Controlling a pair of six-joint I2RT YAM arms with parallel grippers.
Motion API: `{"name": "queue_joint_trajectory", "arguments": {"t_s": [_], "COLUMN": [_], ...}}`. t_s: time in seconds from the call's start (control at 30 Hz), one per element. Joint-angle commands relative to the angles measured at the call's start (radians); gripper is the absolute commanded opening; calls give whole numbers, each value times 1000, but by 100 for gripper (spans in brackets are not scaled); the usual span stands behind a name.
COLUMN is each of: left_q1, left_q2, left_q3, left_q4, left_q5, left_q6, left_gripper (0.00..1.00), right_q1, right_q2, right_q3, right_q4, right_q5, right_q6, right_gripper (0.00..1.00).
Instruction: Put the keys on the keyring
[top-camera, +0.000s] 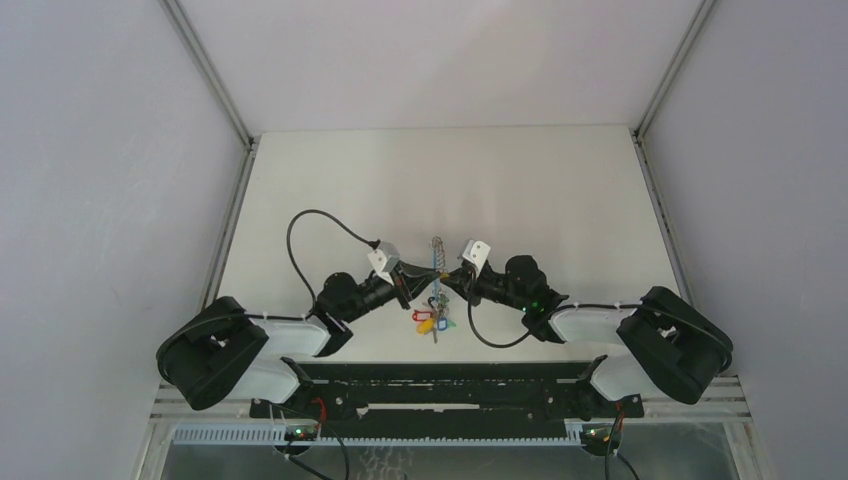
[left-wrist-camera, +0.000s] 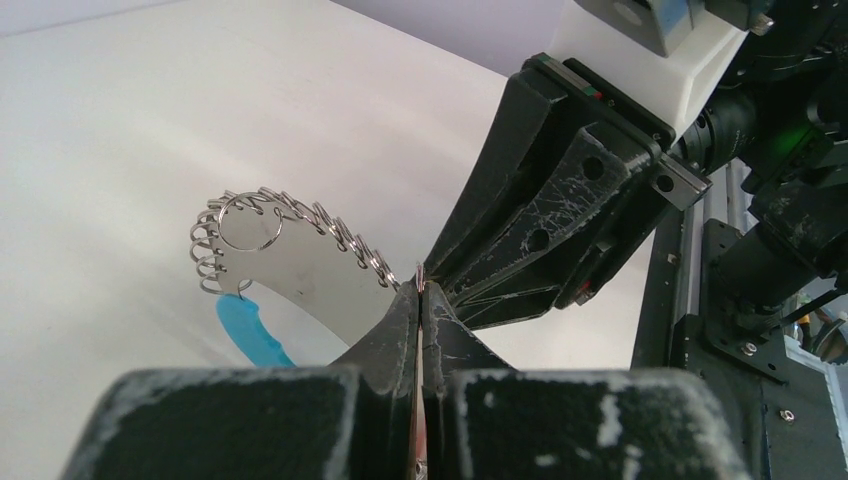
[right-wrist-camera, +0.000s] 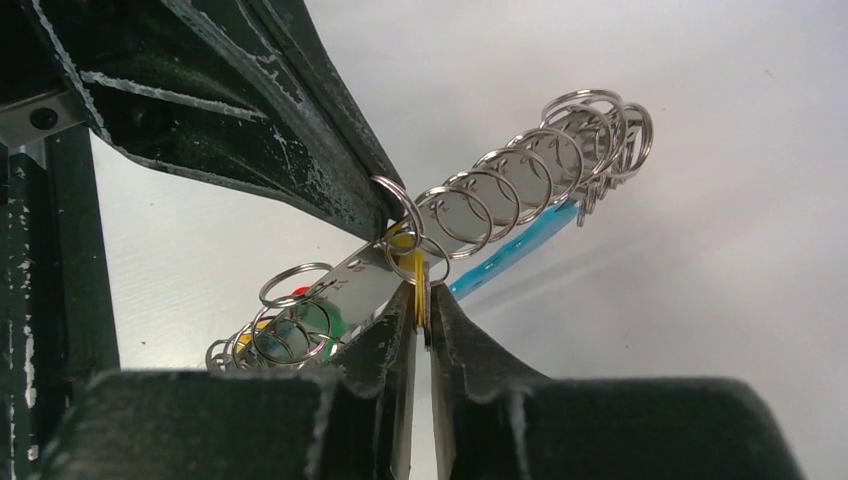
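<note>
1. Right wrist view, bottom edge: the right gripper (right-wrist-camera: 422, 300) has its fingers almost together. The tips pinch a thin yellow piece that looks like the head of the yellow key (right-wrist-camera: 410, 268). Its blade is not visible.
2. Left wrist view, bottom edge: the left gripper (left-wrist-camera: 420, 298) has its fingers pressed together. A thin metal edge of the keyring (left-wrist-camera: 300, 245) is caught between the tips.
3. The keyring is a curved silver plate lined with small split rings. A blue band (left-wrist-camera: 250, 332) runs along its underside.
4. The keyring is held up off the white table (top-camera: 560, 190), spanning the gap between the two grippers. In the top view this is around mid-table, just ahead of the arm bases.
5. The grippers face each other nearly tip to tip. In the right wrist view the left gripper's tip touches a split ring just above the yellow key.
6. The green key (right-wrist-camera: 325, 320) shows only as a green patch behind the rings at the low end of the keyring. I cannot tell whether it is threaded on.
7. In the top view a red tag (top-camera: 424, 316) and a blue tag (top-camera: 441, 322) dangle below the keyring on the side toward the bases.
8. Both arms are bent inward and meet at the centre.
</note>
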Motion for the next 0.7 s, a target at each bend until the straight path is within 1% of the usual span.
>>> {"name": "queue_joint_trajectory", "arguments": {"t_s": [0.0, 0.13, 0.23, 0.33, 0.47, 0.53, 0.67], "left_q1": [5, 5, 5, 7, 7, 8, 19], "left_q2": [-8, -3, 3, 12, 21, 23, 37], "left_q3": [-26, -32, -40, -45, -51, -51, -43], "left_q4": [125, 138, 158, 170, 183, 183, 183], "left_q5": [-14, -26, -42, -44, -35, -18, 55], "left_q6": [-25, -36, -44, -53, -56, -52, -38], "left_gripper": [0, 0, 3, 12, 24, 28, 37], "right_q1": [-10, -15, -14, -10, -1, 6, 20], "right_q2": [-30, -107, -170, -232, -276, -278, -271], "right_q3": [5, 14, 62, 111, 182, 230, 307], "right_q4": [21, -94, -269, -433, -600, -705, -832], "right_q5": [-13, -11, -3, 16, 37, 43, 53], "right_q6": [-18, -58, -128, -184, -259, -301, -371], "right_gripper": [0, 0, 0, 0, 0, 0, 0]}}
